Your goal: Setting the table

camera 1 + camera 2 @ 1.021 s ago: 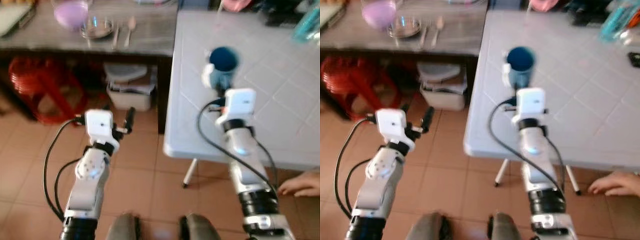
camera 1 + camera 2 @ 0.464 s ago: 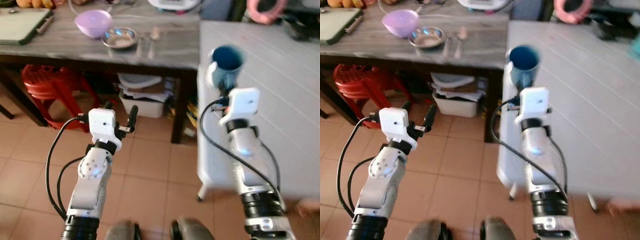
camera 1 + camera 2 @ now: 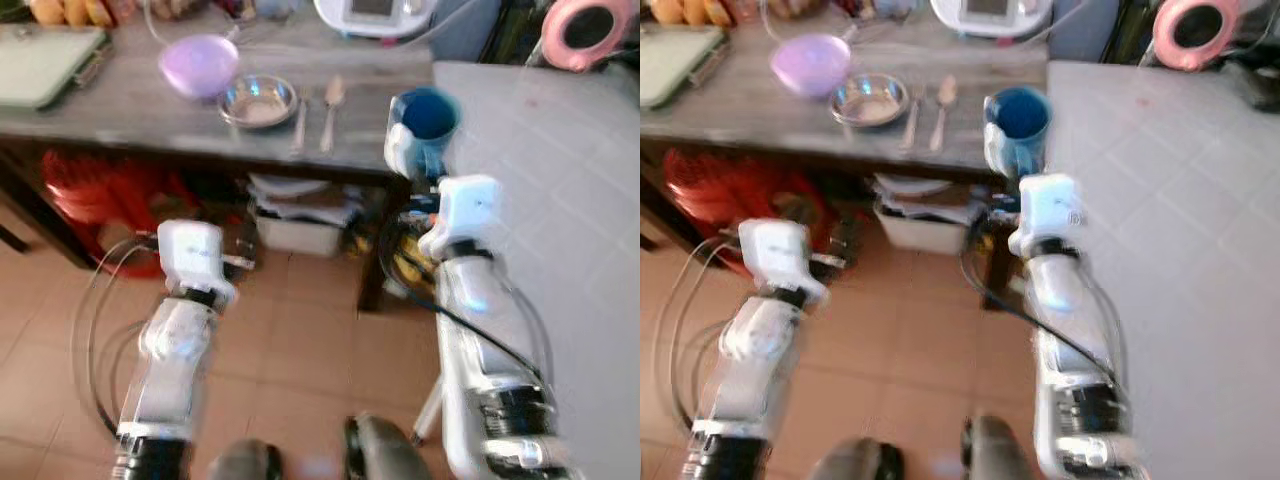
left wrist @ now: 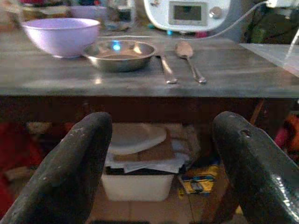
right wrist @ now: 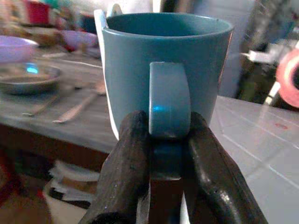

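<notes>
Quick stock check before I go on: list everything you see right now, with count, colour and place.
Mug: one, blue, held by its handle.
Bowls: two, purple, on the dark wooden table.
Metal dish: one, silver, beside the nearer bowl.
Cutlery: two pieces, silver, beside the dish.
Appliance: one, white, at the table's back.
Stool: red, under the table.
White table: one, on the right.
Left gripper: open, facing the wooden table.
Right gripper: shut on the mug's handle.
</notes>
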You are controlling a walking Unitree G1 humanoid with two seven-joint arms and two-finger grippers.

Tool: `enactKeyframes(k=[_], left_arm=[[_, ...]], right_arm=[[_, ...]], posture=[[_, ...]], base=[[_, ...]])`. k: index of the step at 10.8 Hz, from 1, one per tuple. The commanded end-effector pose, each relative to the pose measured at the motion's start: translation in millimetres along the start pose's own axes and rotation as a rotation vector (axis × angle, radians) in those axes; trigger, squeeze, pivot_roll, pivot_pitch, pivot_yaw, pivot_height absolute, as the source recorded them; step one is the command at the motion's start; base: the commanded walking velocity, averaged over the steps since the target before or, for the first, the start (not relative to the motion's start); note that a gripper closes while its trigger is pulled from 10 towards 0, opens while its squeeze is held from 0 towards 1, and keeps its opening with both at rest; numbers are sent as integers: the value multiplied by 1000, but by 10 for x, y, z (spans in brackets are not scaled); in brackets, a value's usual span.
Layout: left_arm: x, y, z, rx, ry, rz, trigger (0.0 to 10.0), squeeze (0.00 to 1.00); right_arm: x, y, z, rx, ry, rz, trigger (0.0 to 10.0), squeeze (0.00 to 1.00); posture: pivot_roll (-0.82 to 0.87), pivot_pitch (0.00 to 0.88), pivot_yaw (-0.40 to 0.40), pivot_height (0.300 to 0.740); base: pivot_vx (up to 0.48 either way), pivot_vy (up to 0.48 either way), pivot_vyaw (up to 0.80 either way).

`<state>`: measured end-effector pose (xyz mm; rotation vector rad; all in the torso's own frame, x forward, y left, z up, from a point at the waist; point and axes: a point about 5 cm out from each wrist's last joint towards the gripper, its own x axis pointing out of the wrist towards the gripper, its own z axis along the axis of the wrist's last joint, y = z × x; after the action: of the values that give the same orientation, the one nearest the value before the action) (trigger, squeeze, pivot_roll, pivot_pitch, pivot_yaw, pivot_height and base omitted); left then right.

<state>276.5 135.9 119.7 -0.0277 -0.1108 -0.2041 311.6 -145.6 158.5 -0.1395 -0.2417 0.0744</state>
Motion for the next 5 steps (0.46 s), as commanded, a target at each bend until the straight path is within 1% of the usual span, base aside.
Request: enactKeyframes(k=[1, 5], left_arm=[[-15, 73, 7, 21, -1, 21, 10000, 0], [-30, 38, 28, 39, -7, 11, 10000, 0]], right_arm=[[16, 65, 107, 21, -45, 20, 10000, 0], [33, 74, 140, 17, -53, 29, 10000, 0]], posture=[[-65, 141, 8, 740], [-65, 170, 9, 740]], base=[[364, 315, 0], [362, 315, 0]])
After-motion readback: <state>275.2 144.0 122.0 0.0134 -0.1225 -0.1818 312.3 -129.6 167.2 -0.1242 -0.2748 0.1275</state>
